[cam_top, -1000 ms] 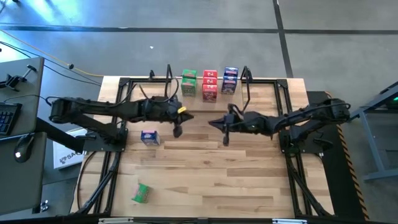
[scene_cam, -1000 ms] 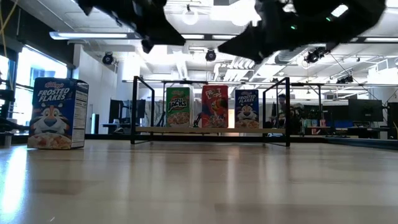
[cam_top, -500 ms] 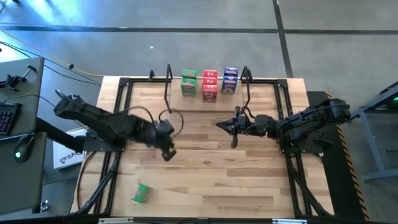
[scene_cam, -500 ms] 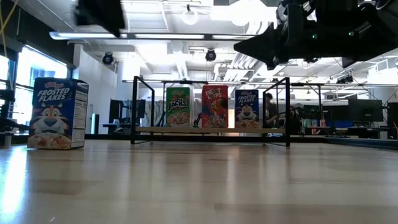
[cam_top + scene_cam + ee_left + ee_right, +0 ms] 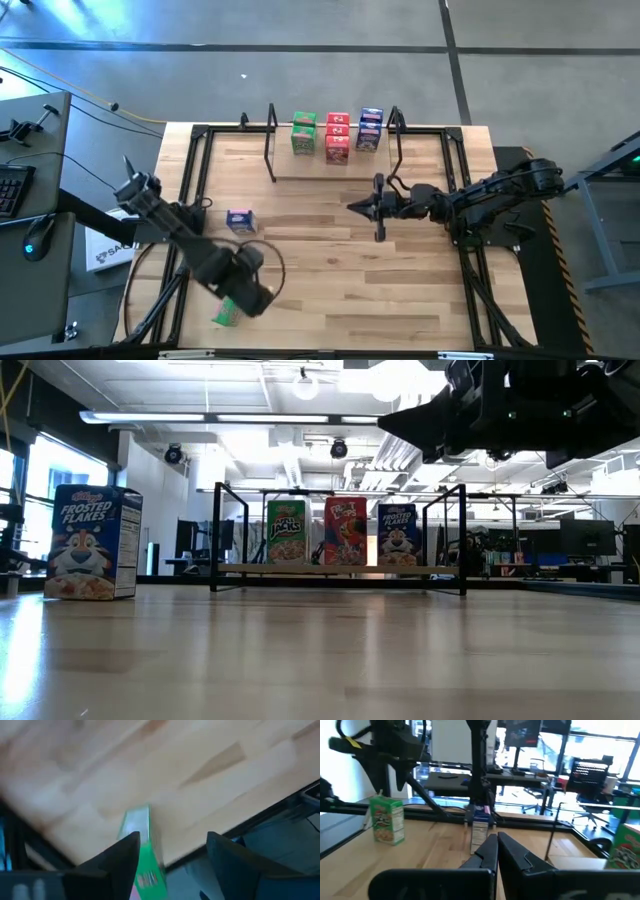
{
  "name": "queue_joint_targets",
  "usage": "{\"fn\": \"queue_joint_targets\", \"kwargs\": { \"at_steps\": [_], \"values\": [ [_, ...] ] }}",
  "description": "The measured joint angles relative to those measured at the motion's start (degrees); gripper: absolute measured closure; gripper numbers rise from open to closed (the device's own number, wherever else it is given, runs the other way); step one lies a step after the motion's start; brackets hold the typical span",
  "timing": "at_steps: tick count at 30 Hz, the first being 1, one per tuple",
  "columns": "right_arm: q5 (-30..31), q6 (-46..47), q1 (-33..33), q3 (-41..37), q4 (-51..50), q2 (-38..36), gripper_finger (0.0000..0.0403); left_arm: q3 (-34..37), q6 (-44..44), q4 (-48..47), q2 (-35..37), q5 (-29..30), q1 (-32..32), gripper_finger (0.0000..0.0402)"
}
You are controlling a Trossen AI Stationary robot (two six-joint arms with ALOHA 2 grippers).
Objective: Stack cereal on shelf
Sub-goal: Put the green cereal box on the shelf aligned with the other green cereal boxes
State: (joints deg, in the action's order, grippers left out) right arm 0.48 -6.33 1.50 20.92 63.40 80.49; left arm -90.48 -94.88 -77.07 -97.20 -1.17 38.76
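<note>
Pale wooden table [image 5: 340, 270] on a grey concrete floor [image 5: 300, 60]. Off the left edge, a grey side desk [image 5: 30, 140] with a keyboard [image 5: 8, 188] and a mouse [image 5: 36, 233]; lower down beside that edge, a white carton [image 5: 110, 245]. Beyond the far edge, ceiling strip lights [image 5: 230, 418] and a dark monitor [image 5: 585, 536].

A low shelf [image 5: 330, 170] with a light board and black end frames stands at the table's far edge, holding green boxes [image 5: 303, 133], red boxes [image 5: 337, 137] and blue-and-white boxes [image 5: 369, 129] upright in rows. Another blue-and-white box [image 5: 239, 221] stands alone on the tabletop, while another green box [image 5: 226, 311] sits near the front left edge
</note>
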Motion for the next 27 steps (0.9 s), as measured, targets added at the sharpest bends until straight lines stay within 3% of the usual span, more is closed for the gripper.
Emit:
{"fn": "queue_joint_targets", "kwargs": {
  "at_steps": [7,12,27],
  "values": [
    [-3.95,-0.40,-0.33,0.01,0.72,0.01,0.0403,-3.85,-20.07,-1.95,-3.99,-4.18,7.54,0.0143],
    [-7.25,0.31,-1.35,-0.01,1.22,0.00,0.0403,-3.85,-29.70,-1.24,-6.59,-4.32,12.08,0.0119],
    [-11.00,0.31,-1.51,0.99,0.93,0.00,0.0403,-0.33,-36.47,-2.22,-10.04,-1.27,13.84,0.0107]
  ]
}}
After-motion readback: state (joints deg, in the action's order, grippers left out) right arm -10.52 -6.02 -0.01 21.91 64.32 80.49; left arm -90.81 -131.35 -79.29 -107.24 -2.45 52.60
